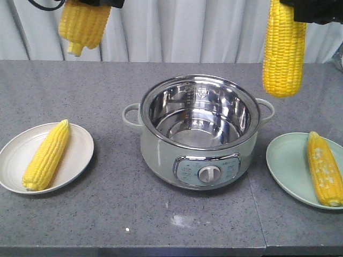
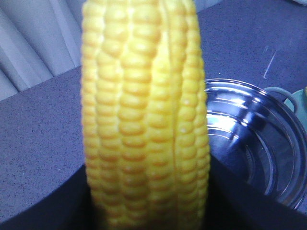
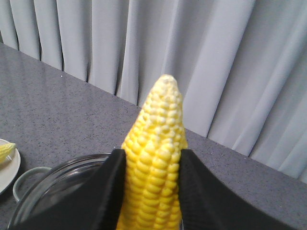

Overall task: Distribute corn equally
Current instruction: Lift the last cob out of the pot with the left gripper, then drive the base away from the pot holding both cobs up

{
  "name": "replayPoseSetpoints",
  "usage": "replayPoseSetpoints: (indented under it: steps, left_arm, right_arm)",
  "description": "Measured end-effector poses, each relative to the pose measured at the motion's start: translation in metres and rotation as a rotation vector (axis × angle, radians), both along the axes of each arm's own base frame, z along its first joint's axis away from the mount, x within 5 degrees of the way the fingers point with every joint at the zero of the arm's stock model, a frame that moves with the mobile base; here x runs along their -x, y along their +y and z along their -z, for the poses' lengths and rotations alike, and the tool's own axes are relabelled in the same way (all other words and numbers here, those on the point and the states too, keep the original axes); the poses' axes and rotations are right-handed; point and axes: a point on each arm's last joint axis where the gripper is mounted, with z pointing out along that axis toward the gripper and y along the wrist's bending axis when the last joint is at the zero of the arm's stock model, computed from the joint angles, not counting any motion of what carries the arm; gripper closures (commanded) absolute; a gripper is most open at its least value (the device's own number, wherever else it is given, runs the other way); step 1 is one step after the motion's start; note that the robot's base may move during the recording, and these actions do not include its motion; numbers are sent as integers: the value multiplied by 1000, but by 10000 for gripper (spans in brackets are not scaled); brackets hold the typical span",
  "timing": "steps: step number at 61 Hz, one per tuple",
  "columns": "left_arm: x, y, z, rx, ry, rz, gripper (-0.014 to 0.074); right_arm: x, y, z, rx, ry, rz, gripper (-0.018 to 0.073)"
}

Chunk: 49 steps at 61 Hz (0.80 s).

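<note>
Left pincer pinches left cob, right pincer pinches right cob; carrying step. Next: lower onto white plate, green plate, release.

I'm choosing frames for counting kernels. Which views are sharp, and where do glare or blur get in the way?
Front view: sharp, but the steel pot mirrors bright glare and the white plate casts a soft shadow. Left wrist view: the left arm's corn fills the frame, too close, kernels soft. Right wrist view: the right arm's corn is reasonably sharp, its tip washed pale.
</note>
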Motion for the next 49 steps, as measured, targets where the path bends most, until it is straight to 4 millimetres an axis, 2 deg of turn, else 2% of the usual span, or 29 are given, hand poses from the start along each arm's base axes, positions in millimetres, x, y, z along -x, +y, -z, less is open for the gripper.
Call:
replayPoseSetpoints:
  steps: [49]
  left_arm:
    - [0,0,0,0,0,0,602]
  right_arm:
    - [0,0,0,1,1,0,566]
